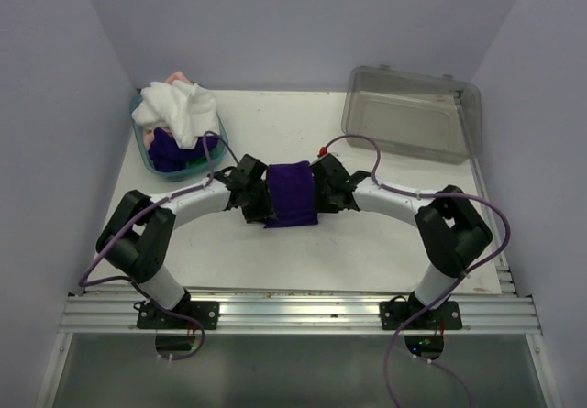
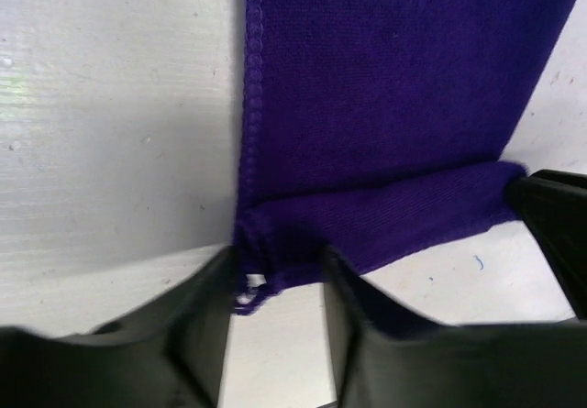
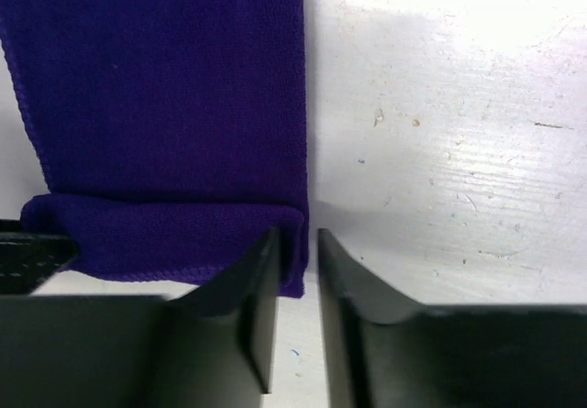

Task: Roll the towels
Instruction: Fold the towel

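While the dark purple towel point(image 1: 292, 193) lies flat at the middle of the surface point(image 1: 367, 243), one end folded over, the left claw point(image 2: 275, 261) at its nine o'clock stands apart astride a folded corner. The right claw point(image 3: 297, 238), at three o'clock, stands narrowly apart beside the other corner, gripping nothing.

Soft, even light from above fills the top view, and the arms throw only faint, diffuse shadows on the white bench point(image 1: 367, 243). In the right wrist view glare bleaches the bench's upper right. The purple towel point(image 2: 385, 105) shows a crisp weave; the left tool point(image 2: 277, 259) and right tool point(image 3: 297, 238) are dark and blurred.
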Available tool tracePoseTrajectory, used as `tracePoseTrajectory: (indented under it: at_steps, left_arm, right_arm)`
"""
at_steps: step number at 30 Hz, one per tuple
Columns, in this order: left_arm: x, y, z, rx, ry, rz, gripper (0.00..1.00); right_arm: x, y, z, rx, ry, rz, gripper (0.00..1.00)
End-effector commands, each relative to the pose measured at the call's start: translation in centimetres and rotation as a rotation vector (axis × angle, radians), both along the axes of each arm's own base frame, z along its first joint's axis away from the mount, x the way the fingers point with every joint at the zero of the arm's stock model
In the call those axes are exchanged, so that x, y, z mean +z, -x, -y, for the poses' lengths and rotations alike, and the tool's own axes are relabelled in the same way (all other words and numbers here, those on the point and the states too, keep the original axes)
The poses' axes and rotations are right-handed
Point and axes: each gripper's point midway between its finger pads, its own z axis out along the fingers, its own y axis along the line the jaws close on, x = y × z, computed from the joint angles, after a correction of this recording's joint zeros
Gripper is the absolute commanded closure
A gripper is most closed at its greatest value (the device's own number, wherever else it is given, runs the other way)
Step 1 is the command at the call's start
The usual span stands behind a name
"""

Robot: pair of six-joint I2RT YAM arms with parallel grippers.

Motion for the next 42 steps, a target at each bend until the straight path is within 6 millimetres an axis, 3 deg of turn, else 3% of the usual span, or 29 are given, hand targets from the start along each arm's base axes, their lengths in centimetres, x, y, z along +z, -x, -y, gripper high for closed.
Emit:
tracePoseTrajectory:
  at_steps: [1, 3, 5, 7, 10, 12, 14, 19, 27, 33, 37, 41, 42]
  left_arm:
    - [2.8, -2.1, -0.2, 0.011, -0.006, 0.092, 0.50]
    - [4.4, -2.5, -0.4, 0.009, -0.012, 0.137, 0.39]
    - [6.2, -2.6, -0.6, 0.009, -0.011, 0.175, 0.37]
    - [6.7, -2.2, -1.1, 0.003, -0.025, 0.185, 0.36]
    - [7.0, -0.5, -1.1, -0.024, -0.023, 0.185, 0.38]
    - [6.6, 0.5, -0.9, -0.033, -0.021, 0.176, 0.40]
    - [5.9, 1.6, -0.8, -0.048, -0.022, 0.166, 0.44]
    - [4.5, 2.5, -1.1, -0.043, -0.023, 0.144, 0.48]
    - [4.6, 2.5, -1.2, -0.019, -0.020, 0.136, 0.49]
    - [4.4, 2.9, -1.7, -0.018, -0.027, 0.128, 0.49]
    - [4.9, 2.7, -2.4, -0.010, -0.030, 0.137, 0.49]
    - [5.9, 2.3, -3.1, 0.005, -0.027, 0.157, 0.49]
    - [6.1, 2.2, -3.3, 0.005, -0.028, 0.163, 0.49]
  right_arm:
    - [3.1, -1.3, -0.3, 0.016, -0.020, 0.070, 0.68]
    - [4.7, -1.2, 0.0, 0.020, -0.027, 0.103, 0.58]
    - [5.2, -0.7, 0.5, 0.023, -0.031, 0.113, 0.55]
    - [6.1, 0.1, 0.8, 0.036, -0.038, 0.135, 0.55]
    - [6.4, 1.8, -0.1, 0.092, -0.026, 0.139, 0.65]
    - [6.1, 2.7, -1.2, 0.130, -0.029, 0.129, 0.77]
    - [4.9, 3.8, -2.5, 0.170, -0.024, 0.098, 0.87]
    - [3.6, 4.7, -5.4, 0.228, -0.054, 0.067, 0.98]
    - [1.6, 3.4, -7.0, 0.232, -0.025, 0.039, 0.99]
    - [2.4, 3.1, -7.5, 0.242, -0.029, 0.043, 1.00]
    - [3.6, 3.9, -6.3, 0.284, 0.011, 0.060, 1.00]
    - [4.5, 3.9, -4.5, 0.390, 0.103, 0.122, 0.88]
    - [4.7, 3.9, -4.3, 0.488, 0.132, 0.148, 0.86]
